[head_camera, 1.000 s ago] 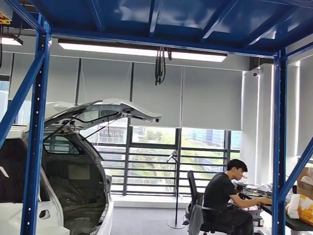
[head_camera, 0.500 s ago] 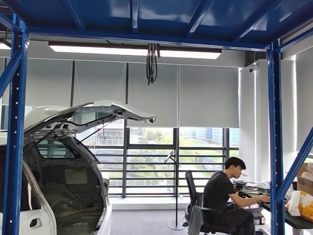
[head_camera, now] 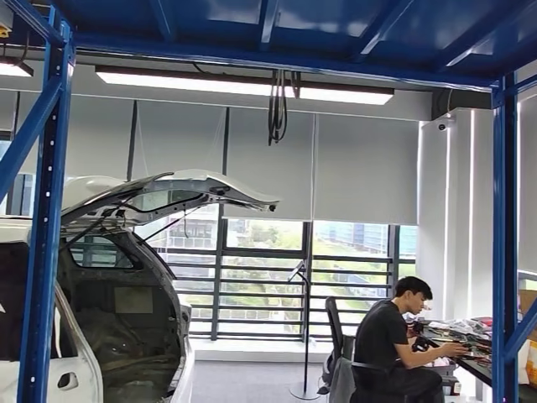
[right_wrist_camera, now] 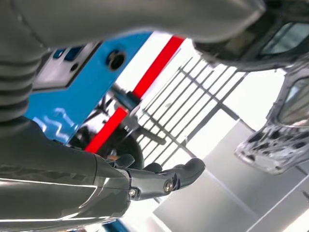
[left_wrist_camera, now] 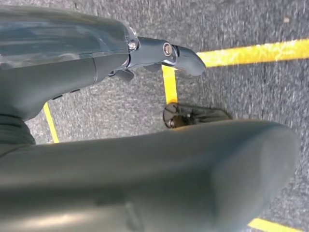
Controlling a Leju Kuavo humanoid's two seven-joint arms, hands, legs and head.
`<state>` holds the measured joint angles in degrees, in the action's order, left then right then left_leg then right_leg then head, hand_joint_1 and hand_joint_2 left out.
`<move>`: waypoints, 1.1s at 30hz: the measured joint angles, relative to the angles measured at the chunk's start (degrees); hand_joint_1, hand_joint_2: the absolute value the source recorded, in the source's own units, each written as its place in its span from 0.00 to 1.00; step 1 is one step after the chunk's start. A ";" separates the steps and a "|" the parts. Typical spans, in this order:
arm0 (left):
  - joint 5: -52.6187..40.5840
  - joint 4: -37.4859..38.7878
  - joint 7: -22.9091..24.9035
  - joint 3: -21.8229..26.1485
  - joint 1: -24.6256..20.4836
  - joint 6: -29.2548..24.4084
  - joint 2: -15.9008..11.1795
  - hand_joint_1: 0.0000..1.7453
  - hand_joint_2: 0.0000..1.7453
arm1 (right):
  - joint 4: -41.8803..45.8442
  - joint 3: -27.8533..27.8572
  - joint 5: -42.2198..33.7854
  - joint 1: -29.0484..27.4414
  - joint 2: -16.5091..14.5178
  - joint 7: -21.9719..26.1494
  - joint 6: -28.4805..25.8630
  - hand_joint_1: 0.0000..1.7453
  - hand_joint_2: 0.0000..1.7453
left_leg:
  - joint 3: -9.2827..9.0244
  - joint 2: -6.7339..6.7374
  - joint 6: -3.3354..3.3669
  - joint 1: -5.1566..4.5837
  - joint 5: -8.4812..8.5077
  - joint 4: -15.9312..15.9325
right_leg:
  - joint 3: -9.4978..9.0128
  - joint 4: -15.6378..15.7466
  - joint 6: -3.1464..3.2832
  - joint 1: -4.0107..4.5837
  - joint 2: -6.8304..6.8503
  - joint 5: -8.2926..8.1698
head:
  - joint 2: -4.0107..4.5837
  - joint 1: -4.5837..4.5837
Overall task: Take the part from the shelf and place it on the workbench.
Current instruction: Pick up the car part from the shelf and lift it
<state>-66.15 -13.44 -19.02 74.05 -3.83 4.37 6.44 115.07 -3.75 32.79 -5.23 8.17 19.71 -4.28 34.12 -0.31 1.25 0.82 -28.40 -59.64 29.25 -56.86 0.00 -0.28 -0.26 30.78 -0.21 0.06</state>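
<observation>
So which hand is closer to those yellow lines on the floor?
Probably left. The left hand hangs over the yellow lines; the right hand points toward the window bars and open car hatch.

left hand [left_wrist_camera: 153, 145] empty, fingers extended, right hand [right_wrist_camera: 109, 179] empty, fingers extended

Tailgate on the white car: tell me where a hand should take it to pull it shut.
The tailgate is swung up from the roof, so its free edge juts out furthest. Probably grip that edge, coming from below while standing behind the white car, for the most leverage.
</observation>
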 joint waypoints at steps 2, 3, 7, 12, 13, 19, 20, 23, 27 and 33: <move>0.00 0.00 -0.01 0.08 -0.03 0.00 0.06 0.00 0.00 | 0.11 0.98 3.83 -0.90 0.00 -1.48 -1.25 0.00 1.00 | -0.01 0.00 0.19 -0.06 -0.12 0.00 | -0.08 0.19 -0.04 0.00 0.00 -0.03 | 0.01 -0.01; -0.01 0.00 -0.01 0.14 -0.05 0.00 0.07 0.00 0.00 | 0.11 1.37 5.67 -1.40 0.00 -2.30 -1.69 0.00 1.00 | -0.01 0.01 0.26 -0.10 -0.17 -0.01 | -0.09 0.23 -0.07 -0.01 0.00 -0.04 | 0.02 -0.01; 0.01 0.00 -0.08 0.54 -0.08 -0.02 0.08 0.00 0.00 | 0.05 2.53 12.46 -3.58 0.01 -5.55 -3.09 0.00 1.00 | -0.01 0.01 0.41 -0.26 -0.27 -0.04 | -0.09 0.32 -0.81 -0.10 0.01 0.02 | 0.02 0.01; 0.01 0.00 -0.27 0.79 -0.10 -0.02 0.08 0.00 0.00 | -0.49 3.31 20.25 -5.78 -0.02 -10.37 -4.41 0.00 1.00 | -0.08 0.02 0.43 -0.30 -0.31 -0.05 | -0.08 0.34 -2.00 -0.21 0.00 0.14 | 0.02 0.01; 0.01 0.00 -0.28 0.81 -0.10 -0.02 0.08 0.00 0.00 | -0.66 3.46 21.91 -6.13 -0.02 -11.49 -4.47 0.00 1.00 | -0.11 0.02 0.43 -0.26 -0.30 -0.04 | -0.08 0.33 -2.02 -0.19 0.00 0.15 | 0.02 0.01; 0.06 0.00 -0.28 0.95 -0.07 -0.03 0.17 0.00 0.00 | -1.75 4.49 30.72 -8.12 -0.27 -17.10 -4.80 0.00 1.00 | -0.23 0.03 0.33 -0.01 -0.24 0.10 | -0.10 0.25 -2.01 0.04 -0.01 0.17 | 0.02 0.01; 0.06 0.00 -0.28 0.99 -0.07 -0.05 0.20 0.00 0.00 | -1.85 4.62 31.94 -8.35 -0.43 -17.71 -5.00 0.00 1.00 | -0.23 0.03 0.33 0.02 -0.24 0.12 | -0.10 0.25 -2.00 0.07 -0.01 0.18 | 0.02 0.01; 0.06 0.00 -0.27 1.17 -0.07 -0.09 0.25 0.00 0.00 | -2.07 5.12 35.90 -8.73 -1.08 -19.55 -5.62 0.00 1.00 | -0.23 0.03 0.31 0.07 -0.23 0.15 | -0.09 0.23 -1.94 0.12 -0.01 0.21 | 0.02 0.01; -0.10 0.00 -0.26 1.27 -0.10 -0.09 0.30 0.00 0.00 | -2.56 5.66 40.62 -8.51 -2.11 -22.08 -6.04 0.00 1.00 | -0.23 0.03 0.31 0.09 -0.24 0.17 | -0.10 0.21 -1.89 0.14 -0.01 0.25 | 0.02 0.01; -1.34 0.00 -0.29 1.25 -0.28 -0.02 0.36 0.00 0.00 | -5.52 7.20 44.19 -5.08 -2.98 -24.36 -4.98 0.00 1.00 | -0.23 0.04 0.30 0.08 -0.23 0.17 | -0.12 0.21 -1.88 0.14 -0.02 0.25 | 0.02 0.01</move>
<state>-67.49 -13.44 -19.31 75.30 -4.11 4.35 6.79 109.55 3.44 76.97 -10.30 5.19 -4.65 -9.26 33.89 -0.27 1.55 0.90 -28.63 -59.47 29.14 -56.65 -1.88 -0.14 -0.27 31.03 -0.20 0.07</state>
